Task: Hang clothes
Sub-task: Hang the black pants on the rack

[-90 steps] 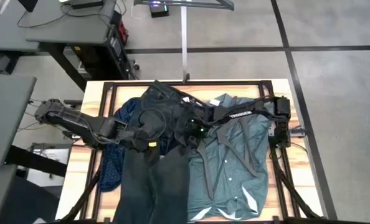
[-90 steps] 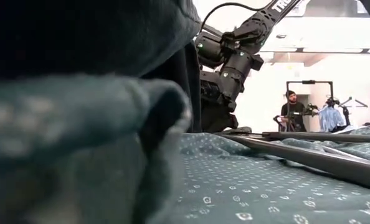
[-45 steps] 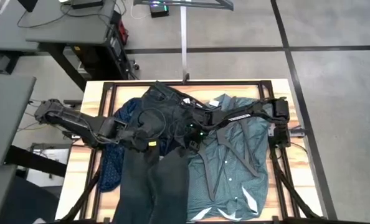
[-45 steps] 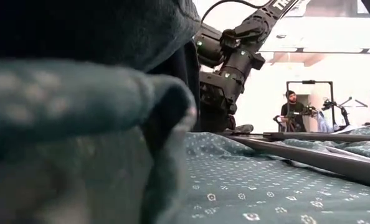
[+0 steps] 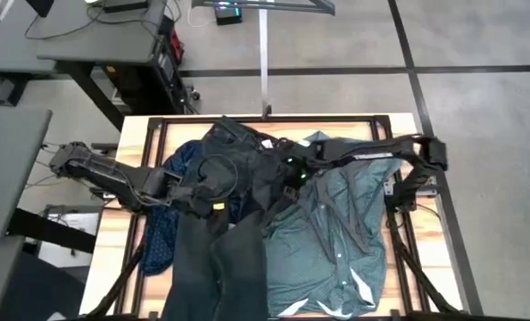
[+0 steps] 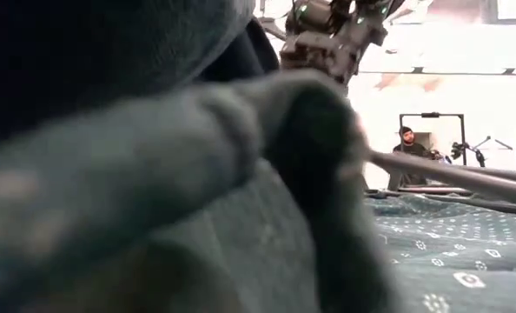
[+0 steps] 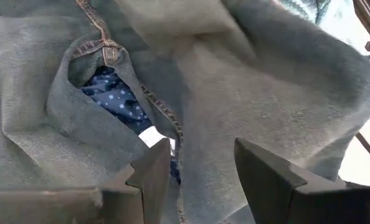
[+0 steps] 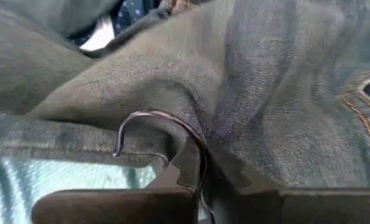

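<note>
Jeans (image 5: 222, 241) beside teal shirt (image 5: 336, 241)

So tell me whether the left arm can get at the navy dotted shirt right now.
Probably not cleanly: the jeans cover most of the navy shirt; only a patch shows ahead of the open left end effector.

wood table (image 5: 131, 143), jeans (image 5: 220, 259), teal shirt (image 5: 336, 241), navy shirt (image 5: 162, 236)

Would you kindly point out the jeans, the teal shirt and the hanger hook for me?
jeans (image 5: 220, 259), high view, on a leg.
teal shirt (image 5: 323, 250), high view, on the front panel.
hanger hook (image 8: 151, 118), right wrist view, on the curved wire.
</note>
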Motion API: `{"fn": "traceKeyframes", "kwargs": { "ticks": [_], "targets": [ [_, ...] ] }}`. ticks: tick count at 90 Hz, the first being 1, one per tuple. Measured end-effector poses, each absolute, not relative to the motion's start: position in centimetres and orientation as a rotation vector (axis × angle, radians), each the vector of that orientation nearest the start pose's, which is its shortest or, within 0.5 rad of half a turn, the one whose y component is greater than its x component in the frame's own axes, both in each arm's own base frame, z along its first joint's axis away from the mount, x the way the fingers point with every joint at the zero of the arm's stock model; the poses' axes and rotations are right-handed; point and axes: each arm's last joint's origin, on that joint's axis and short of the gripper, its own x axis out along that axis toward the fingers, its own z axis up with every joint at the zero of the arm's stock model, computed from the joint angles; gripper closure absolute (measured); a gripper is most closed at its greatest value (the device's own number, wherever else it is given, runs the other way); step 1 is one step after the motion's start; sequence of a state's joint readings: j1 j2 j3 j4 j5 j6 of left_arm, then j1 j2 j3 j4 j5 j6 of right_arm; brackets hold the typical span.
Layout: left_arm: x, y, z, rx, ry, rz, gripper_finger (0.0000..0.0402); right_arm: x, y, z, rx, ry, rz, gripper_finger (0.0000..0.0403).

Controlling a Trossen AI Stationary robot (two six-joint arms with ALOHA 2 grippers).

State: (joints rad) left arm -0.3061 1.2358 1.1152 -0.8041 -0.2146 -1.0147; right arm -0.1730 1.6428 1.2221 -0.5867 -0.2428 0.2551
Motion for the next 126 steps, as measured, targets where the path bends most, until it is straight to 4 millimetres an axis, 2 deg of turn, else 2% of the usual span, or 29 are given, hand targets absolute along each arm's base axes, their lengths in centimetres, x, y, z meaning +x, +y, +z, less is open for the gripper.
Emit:
{"fn": "traceKeyframes", "kwargs": {
  "ticks": [20, 31, 76, 97, 115, 126],
  "targets": [
    [23.2, -6.7, 30.6, -0.682, 0.843, 0.356, 0.0240, 30.8, -4.9, 28.0, 0.425, 0.907, -0.056, 0.0402],
    [23.2, -6.7, 30.6, -0.674, 0.843, 0.352, 0.0240, 30.0, -5.0, 29.4, 0.419, 0.858, -0.056, 0.0402],
    [23.2, -6.7, 30.6, -0.673, 0.843, 0.352, 0.0240, 29.9, -5.6, 29.3, 0.431, 0.855, -0.076, 0.0383],
    [23.2, -6.7, 30.6, -0.675, 0.842, 0.353, 0.0240, 29.9, -5.7, 29.3, 0.419, 0.853, -0.074, 0.0398],
    [23.2, -6.7, 30.6, -0.677, 0.842, 0.354, 0.0240, 29.1, -5.6, 30.3, 0.411, 0.825, -0.070, 0.0399],
    [23.2, -6.7, 30.6, -0.669, 0.843, 0.350, 0.0240, 28.7, -5.5, 30.5, 0.413, 0.835, -0.071, 0.0386]
  ]
}}
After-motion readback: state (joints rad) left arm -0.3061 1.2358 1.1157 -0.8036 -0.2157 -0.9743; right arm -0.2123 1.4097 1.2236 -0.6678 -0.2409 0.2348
